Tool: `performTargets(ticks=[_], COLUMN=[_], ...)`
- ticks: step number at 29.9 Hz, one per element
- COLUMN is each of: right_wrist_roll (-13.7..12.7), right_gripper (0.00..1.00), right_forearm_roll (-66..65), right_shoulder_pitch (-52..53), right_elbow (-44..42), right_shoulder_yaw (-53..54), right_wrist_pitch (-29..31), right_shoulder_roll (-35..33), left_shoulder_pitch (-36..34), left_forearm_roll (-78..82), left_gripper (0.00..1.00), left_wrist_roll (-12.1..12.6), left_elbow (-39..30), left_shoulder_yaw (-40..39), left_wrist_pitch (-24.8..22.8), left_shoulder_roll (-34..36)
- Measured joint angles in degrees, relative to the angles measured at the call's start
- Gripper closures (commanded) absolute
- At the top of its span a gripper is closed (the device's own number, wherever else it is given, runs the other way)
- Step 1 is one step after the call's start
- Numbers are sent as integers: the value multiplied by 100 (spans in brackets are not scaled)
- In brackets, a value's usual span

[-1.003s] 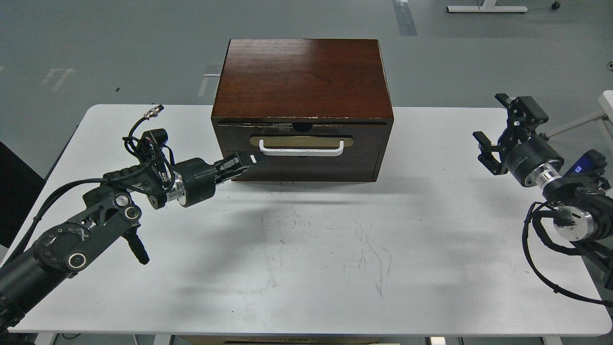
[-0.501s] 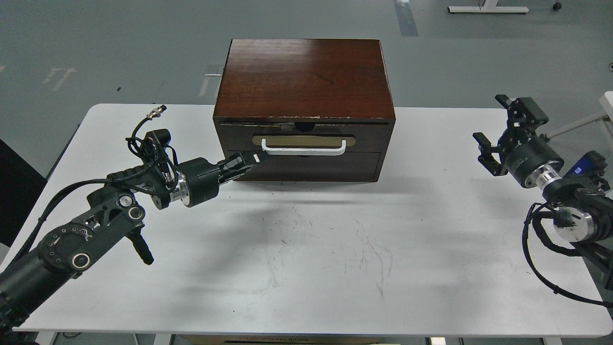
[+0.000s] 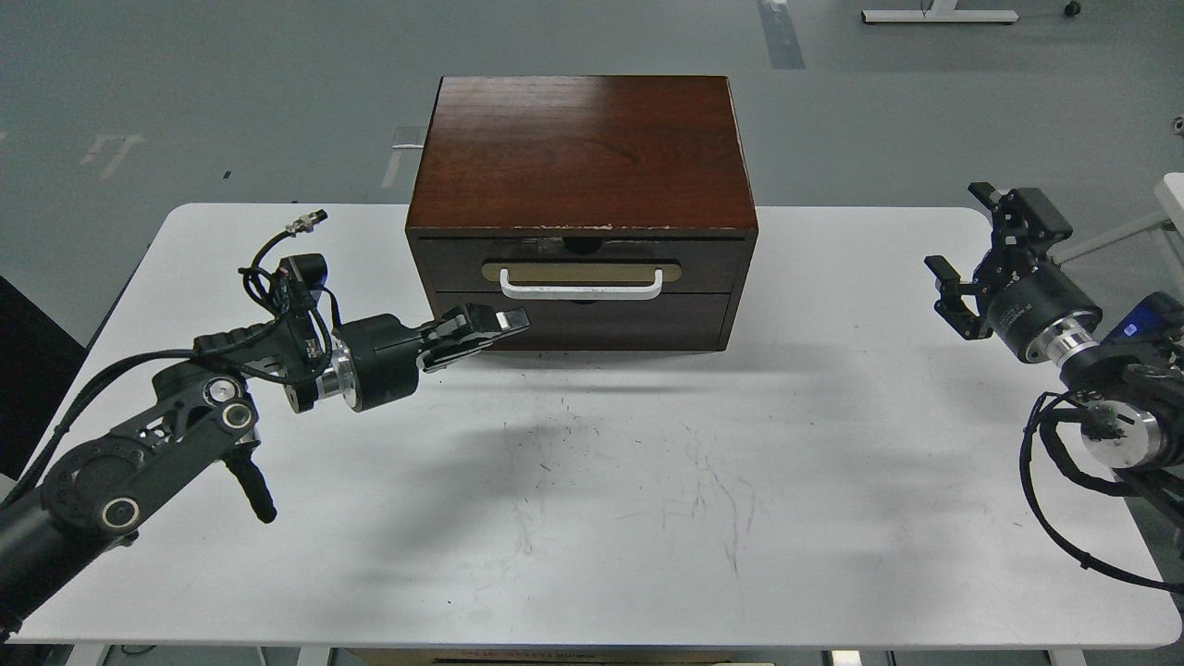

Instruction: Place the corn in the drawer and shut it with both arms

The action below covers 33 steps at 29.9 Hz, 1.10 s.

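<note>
Sitting flush in the dark wooden cabinet (image 3: 581,148) on the white table (image 3: 592,518), drawer (image 3: 581,266) looking closed, white bar handle (image 3: 581,285) facing forward. Not showing anywhere: the corn, so possibly lying inside the drawer already, though impossible to confirm from here.

Reaching in low from the left, left gripper (image 3: 507,323) hovering in front of the plain lower panel, just below and left of the handle, fingers looking slightly parted and empty. Waiting well apart at the table's right edge, right gripper (image 3: 973,252) with fingers spread and empty.

Judging the step in hand as backing the left gripper away, the close already done. Closing well takes:
- pressing on the drawer front itself, above the seam, not on the handleless panel underneath
- pushing straight back, square to the face, avoiding a sideways shove that could skew the drawer or slide the whole cabinet across the table
- bringing the right gripper in to steady the cabinet's far side, or to push the other half of the front evenly
- easing off once the front sits level with the frame, sparing the chipped top edge
</note>
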Motion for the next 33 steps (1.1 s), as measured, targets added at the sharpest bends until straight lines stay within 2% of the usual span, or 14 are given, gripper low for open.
performTargets(ticks=[2, 3, 6, 12, 20, 27, 33], right_wrist_roll=[0, 0, 0, 0, 0, 0, 0], right_gripper=[0, 0, 0, 0, 0, 0, 0], right_forearm_roll=[0, 1, 8, 10, 2, 2, 1], right_shoulder_pitch=[0, 0, 0, 15, 18, -21, -254], right_elbow=[0, 1, 34, 112, 90, 40, 39], right_shoulder_yaw=[8, 14, 41, 210, 270, 271, 271], right_wrist_pitch=[0, 3, 6, 5, -2, -2, -2], right_shoulder_roll=[-1, -3, -8, 35, 229, 464, 620], left_shoulder_pitch=[37, 45, 51, 62, 376, 860, 1088], left_forearm_roll=[-360, -627, -1681, -3579, -4844, -5526, -5862], left_gripper=[38, 32, 2, 1, 1, 1, 1], left_wrist_roll=[-16, -20, -28, -70, -185, -511, -546], left_elbow=[-180, -290, -582, -682, -174, 790, 1570], left_shoulder_yaw=[-1, -7, -78, -597, -843, -864, -801], left_wrist_pitch=[-2, -3, -4, -4, -2, -2, -3], left_shoulder_roll=[181, 287, 638, 993, 1206, 1157, 1033])
